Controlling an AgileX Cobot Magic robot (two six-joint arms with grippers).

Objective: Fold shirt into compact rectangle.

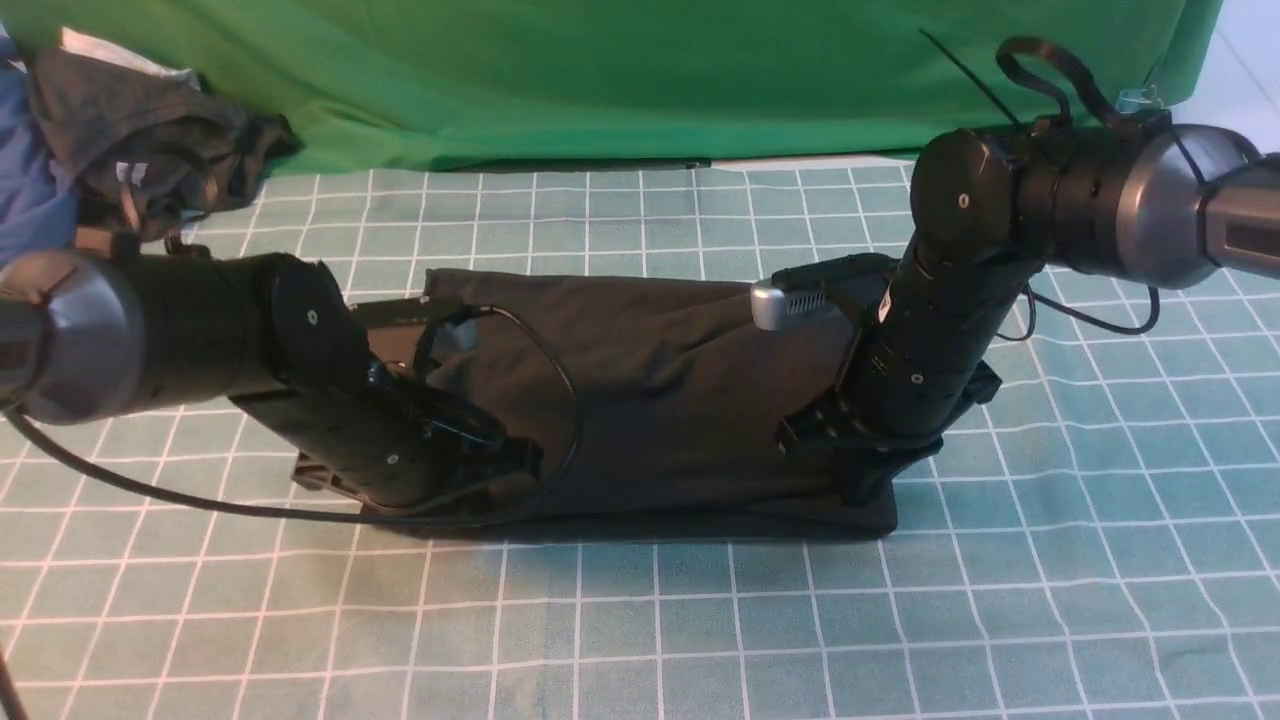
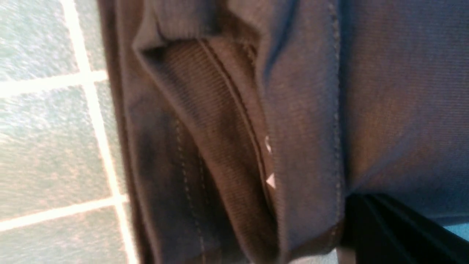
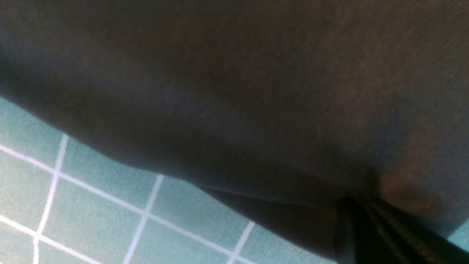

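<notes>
The left gripper (image 1: 505,462) is closed on the near left part of the large black cotton shirt (image 1: 660,390), its dark fingers (image 2: 388,223) pinching fabric right beside a ribbed band and a stitched hem that fill the left wrist view. The right gripper (image 1: 860,480) is likewise clamped shut on the shirt's near right corner, where its black fingers (image 3: 370,231) bite into plain dark cloth; the exact layer it holds is hard to make out, since that view is dim and soft. Between the two grippers the shirt lies as a wide, folded band across the middle of the desk (image 1: 640,620), its near edge flat and straight on the surface and its far part also lying flat on the desk. The desk is covered with a teal cloth marked by a white grid. At the far left corner, well apart from the shirt, a crumpled dark grey garment (image 1: 150,140) lies heaped against a blue garment (image 1: 30,190). A green fabric backdrop (image 1: 600,70) hangs along the far edge of the desk behind everything.
</notes>
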